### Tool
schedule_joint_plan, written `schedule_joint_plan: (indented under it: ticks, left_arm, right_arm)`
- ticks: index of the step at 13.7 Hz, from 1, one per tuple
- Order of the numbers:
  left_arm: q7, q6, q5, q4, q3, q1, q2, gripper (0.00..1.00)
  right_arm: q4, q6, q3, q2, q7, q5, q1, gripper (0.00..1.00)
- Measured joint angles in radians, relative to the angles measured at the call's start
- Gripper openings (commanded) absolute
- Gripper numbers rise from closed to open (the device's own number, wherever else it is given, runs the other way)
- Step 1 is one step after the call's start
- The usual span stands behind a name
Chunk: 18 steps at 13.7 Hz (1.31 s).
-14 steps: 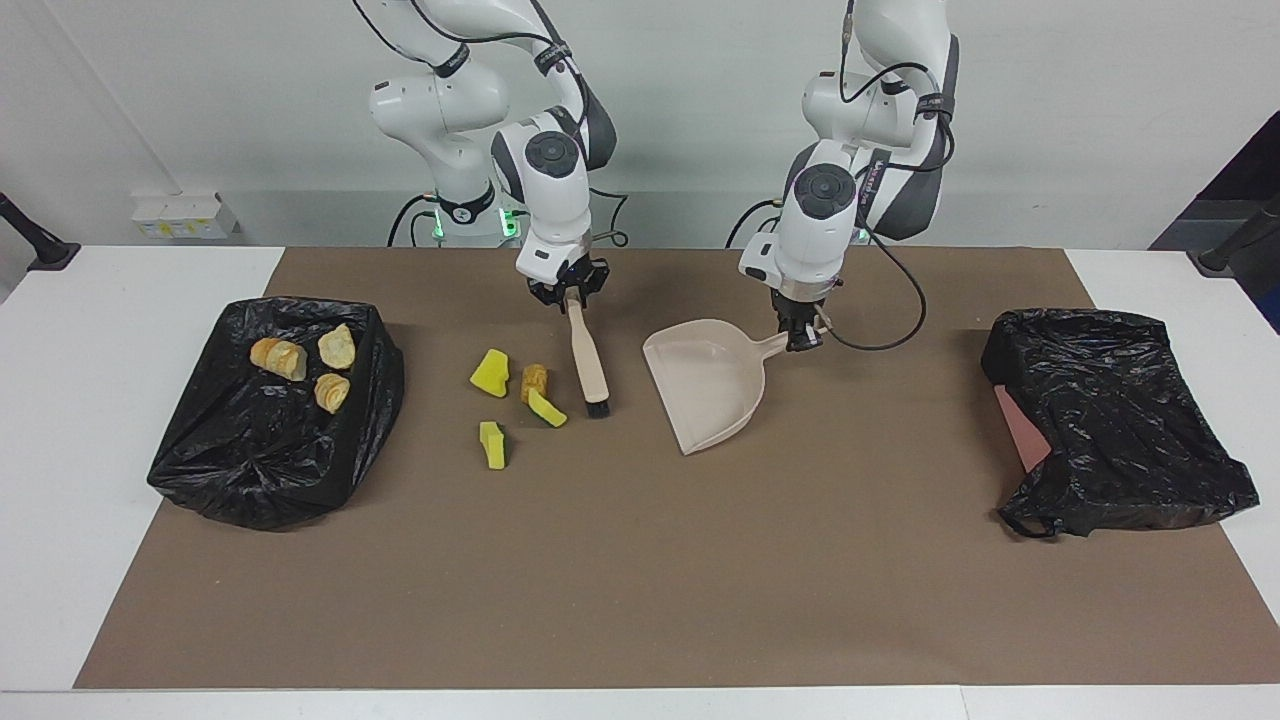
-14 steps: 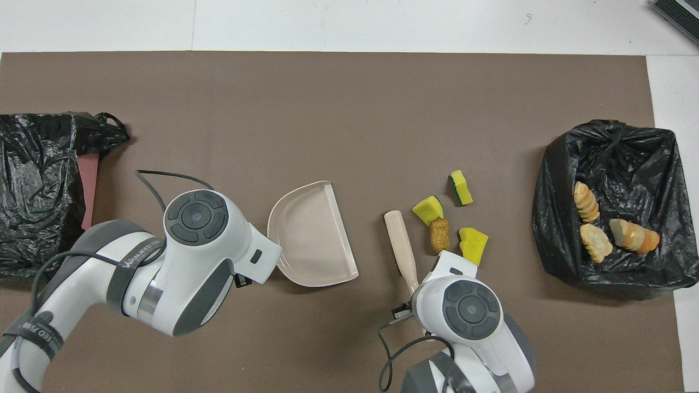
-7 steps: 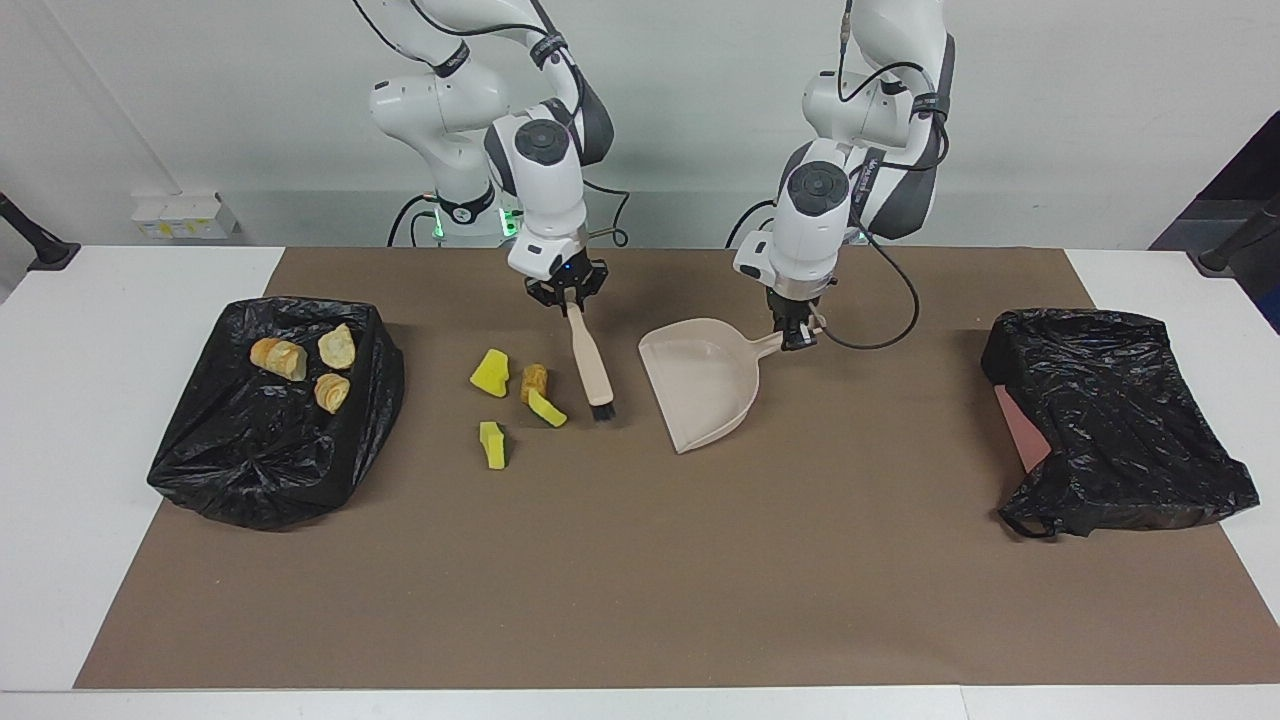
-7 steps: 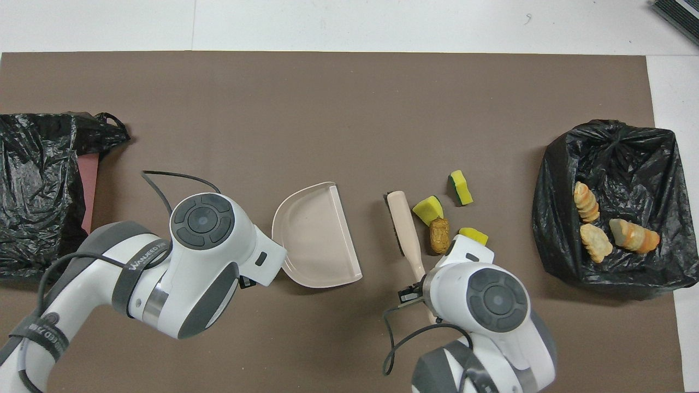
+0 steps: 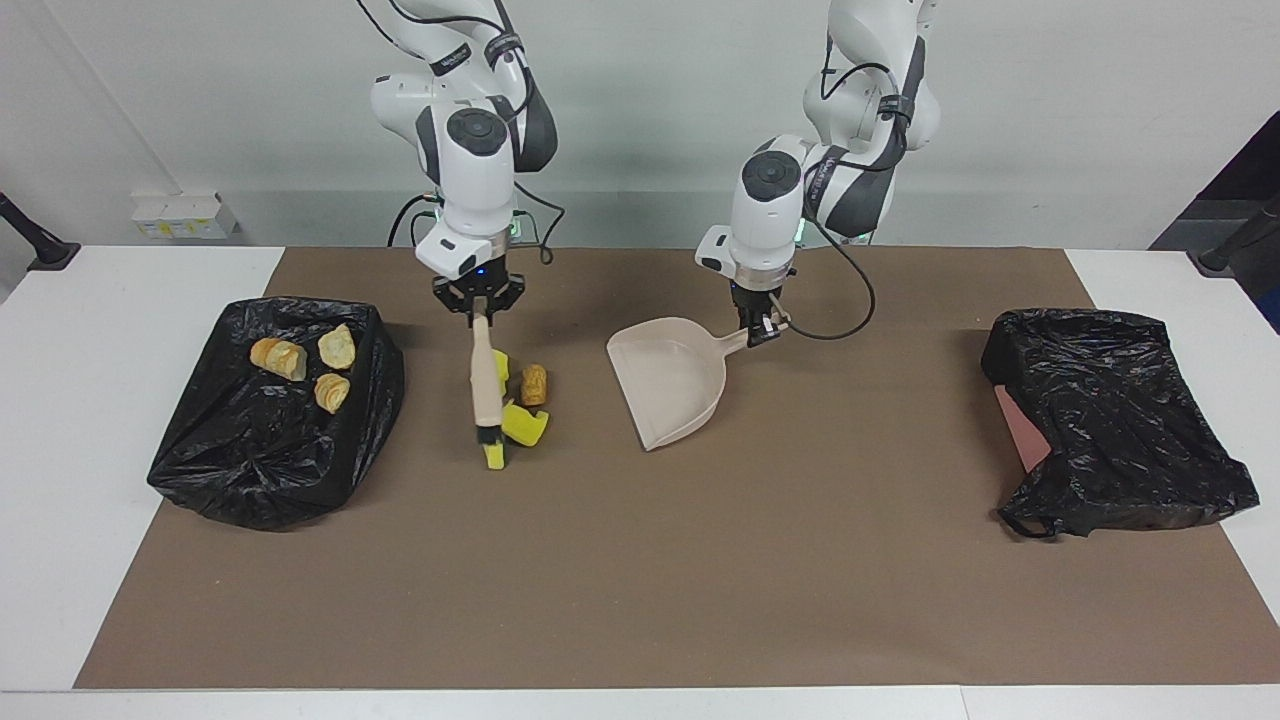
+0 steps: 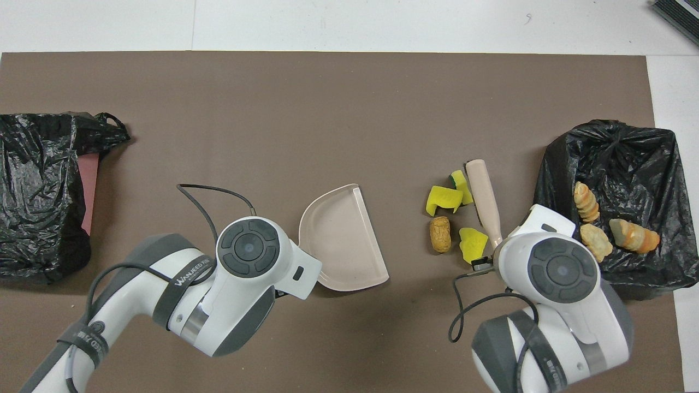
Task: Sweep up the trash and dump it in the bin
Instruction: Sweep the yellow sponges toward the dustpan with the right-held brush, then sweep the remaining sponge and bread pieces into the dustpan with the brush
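Swung bin-side, brush [image 5: 486, 385] (right jaws clamped) possibly touches yellow wedges [image 5: 524, 425]; left jaws grip dustpan [image 5: 668, 385].

- Brown mat [image 5: 640, 560]: covers most of the white worktop [image 5: 60, 450]; in the facing view, bare white strips show at 3, 6 and 9 o'clock.
- Crumpled black bag [image 5: 1110, 420]: at 3 o'clock in the facing view, at the left arm's end, lying across the mat's edge.
- Pink-red panel [image 5: 1020, 430]: shows under the bag's 9 o'clock side.
- White socket block [image 5: 185, 215]: at 10 o'clock, against the wall.
- Dark ribbed object [image 6: 677, 12]: at 1 o'clock in the overhead view, cut off by the corner.
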Motion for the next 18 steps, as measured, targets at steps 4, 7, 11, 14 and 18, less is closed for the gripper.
schedule_joint_plan:
  ticks: [4,7,11,14,18]
  left_arm:
    - [-0.103,-0.011,0.0,0.046,-0.004,-0.065,0.033,0.0]
    - [-0.161,-0.098,-0.005,0.133,-0.006,-0.082,0.079,0.0]
    - [-0.23,-0.143,-0.005,0.176,-0.008,-0.115,0.11,0.0]
    - [-0.238,-0.137,-0.004,0.173,-0.008,-0.125,0.118,0.0]
    - [-0.238,-0.046,-0.004,0.132,-0.009,-0.127,0.128,0.0]
  right_arm:
    - [0.047,0.0,0.0,0.116,0.012,-0.07,-0.032,0.0]
    - [0.062,-0.021,0.009,0.18,0.032,-0.068,-0.024,0.0]
    - [0.068,-0.064,0.021,0.188,0.046,0.051,0.075,0.0]
    - [0.076,-0.066,0.026,0.202,0.031,0.243,0.171,0.0]
    - [0.166,-0.163,0.027,0.21,-0.046,0.397,0.206,0.0]
